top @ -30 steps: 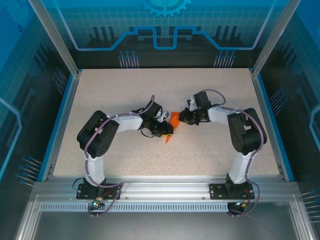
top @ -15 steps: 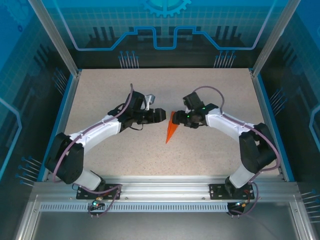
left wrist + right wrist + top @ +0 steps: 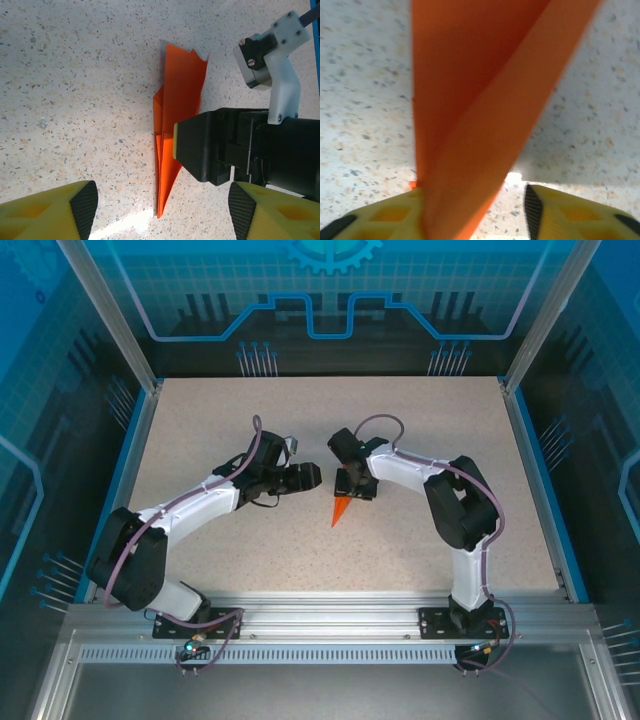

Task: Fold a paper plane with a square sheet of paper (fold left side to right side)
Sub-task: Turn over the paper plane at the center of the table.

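The paper plane (image 3: 340,512) is a slim orange dart lying on the table with its point toward the arm bases. In the left wrist view the paper plane (image 3: 177,110) shows layered folds and a ragged wide end. My right gripper (image 3: 352,487) sits over that wide end and hides it from above. Close up, the paper plane (image 3: 485,100) rises between the right gripper (image 3: 475,210) jaws, resting against the left finger (image 3: 380,220) with a gap to the other pad (image 3: 534,212). My left gripper (image 3: 308,476) stands open just left of the plane, nothing in it.
The speckled table (image 3: 200,420) has blue rails along its left edge (image 3: 118,480) and right edge (image 3: 537,480). Aluminium posts (image 3: 105,310) and a blue patterned back wall enclose it. The right gripper's black body (image 3: 220,145) is close beside my left fingers (image 3: 270,210).
The left gripper let go of the paper, opened and drew back to the left. The right arm swung in over the plane's wide end, and its jaws now straddle the paper.
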